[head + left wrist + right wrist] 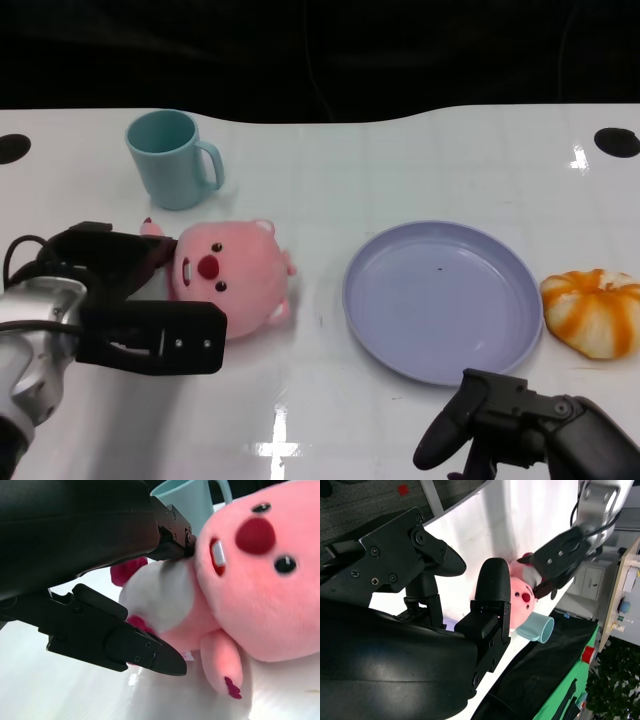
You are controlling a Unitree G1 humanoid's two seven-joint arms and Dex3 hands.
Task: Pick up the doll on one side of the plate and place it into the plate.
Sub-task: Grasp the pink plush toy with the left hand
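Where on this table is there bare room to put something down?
The plate is bare inside. Free table lies between mug and plate, and behind the plate to the far edge. It is crowded at the doll, where the left hand closes in, and tight between plate and orange toy.

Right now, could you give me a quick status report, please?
Left hand fingers around pink doll, grip unconfirmed. Right hand empty, near plate. Doll left of plate, on table. Plate empty, path clear.

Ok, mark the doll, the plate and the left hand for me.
doll (pixel 225 280): head view, on its pink face.
plate (pixel 440 300): head view, on the bare purple middle.
left hand (pixel 125 295): head view, on the black fingers around the doll's body.
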